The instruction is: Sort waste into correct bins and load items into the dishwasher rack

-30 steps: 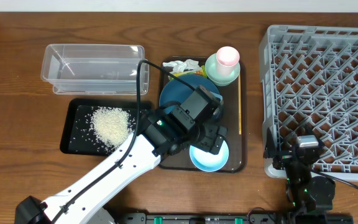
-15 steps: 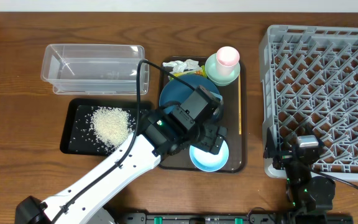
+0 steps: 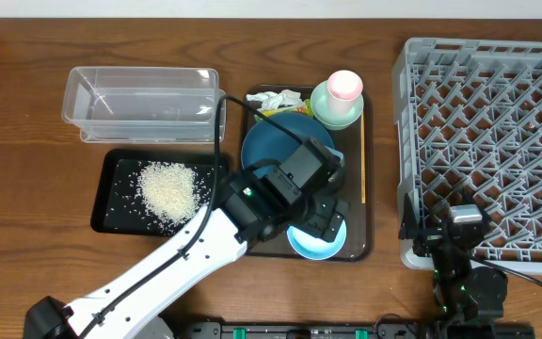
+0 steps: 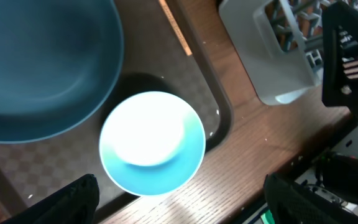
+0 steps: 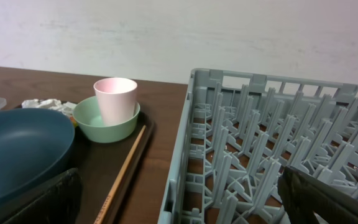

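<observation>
My left gripper [image 3: 320, 224] hangs open over the small light-blue bowl [image 3: 309, 247] at the front of the brown tray [image 3: 369, 188]. In the left wrist view that bowl [image 4: 152, 143] lies below, ahead of the wide-apart fingers [image 4: 67, 199], beside the dark-blue bowl [image 4: 42, 62]. The pink cup [image 3: 344, 85] stands in the mint-green bowl [image 3: 327, 115]. A tissue [image 3: 276, 97] and a yellow wrapper [image 3: 269, 111] lie at the tray's back. Rice [image 3: 167, 185] lies in a pile on the black tray [image 3: 111, 217]; the clear container [image 3: 141, 102] holds nothing. My right gripper [image 3: 452, 231] is open at the rack's [image 3: 492, 141] front left corner.
A wooden chopstick [image 3: 362, 160] lies along the brown tray's right side. In the right wrist view the rack's pegs [image 5: 278, 149] fill the right half, with the cup [image 5: 115, 99] and the mint bowl [image 5: 107, 127] to the left. The rack corner [image 4: 272, 56] is close to the brown tray.
My left gripper has shifted slightly right and toward the table's front, further over the light-blue bowl. The right arm has not moved.
</observation>
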Robot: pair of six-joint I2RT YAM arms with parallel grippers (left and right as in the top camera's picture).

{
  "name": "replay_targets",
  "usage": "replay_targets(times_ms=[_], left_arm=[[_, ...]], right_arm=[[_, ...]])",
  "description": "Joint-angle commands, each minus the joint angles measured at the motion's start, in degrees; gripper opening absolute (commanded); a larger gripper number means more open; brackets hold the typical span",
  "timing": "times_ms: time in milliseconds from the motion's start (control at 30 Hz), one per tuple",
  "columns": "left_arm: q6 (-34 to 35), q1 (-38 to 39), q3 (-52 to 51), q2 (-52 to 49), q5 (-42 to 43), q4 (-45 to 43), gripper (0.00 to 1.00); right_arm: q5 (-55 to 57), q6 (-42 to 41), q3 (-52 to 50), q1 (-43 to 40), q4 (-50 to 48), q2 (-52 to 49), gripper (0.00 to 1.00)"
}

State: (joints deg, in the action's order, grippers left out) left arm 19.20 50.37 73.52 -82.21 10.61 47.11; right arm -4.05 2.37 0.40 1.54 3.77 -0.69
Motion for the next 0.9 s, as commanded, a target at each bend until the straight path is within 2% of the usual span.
replay_targets(times_ms=[0, 333, 867], left_arm=[[-1.22, 1.22, -0.66, -0.13, 0.31, 0.22, 0.87], [-1.18, 2.49, -0.66, -4.04, 0.33, 0.22, 0.87], [-1.2, 2.49, -0.66, -4.26, 0.31, 0.22, 0.87]], right_arm=[[0.37, 0.7, -0.09, 0.52, 0.24, 0.31, 0.99], [0.37, 0.68, -0.09, 0.52, 0.24, 0.31, 0.99], [0.37, 0.7, -0.09, 0.52, 0.24, 0.31, 0.99]])
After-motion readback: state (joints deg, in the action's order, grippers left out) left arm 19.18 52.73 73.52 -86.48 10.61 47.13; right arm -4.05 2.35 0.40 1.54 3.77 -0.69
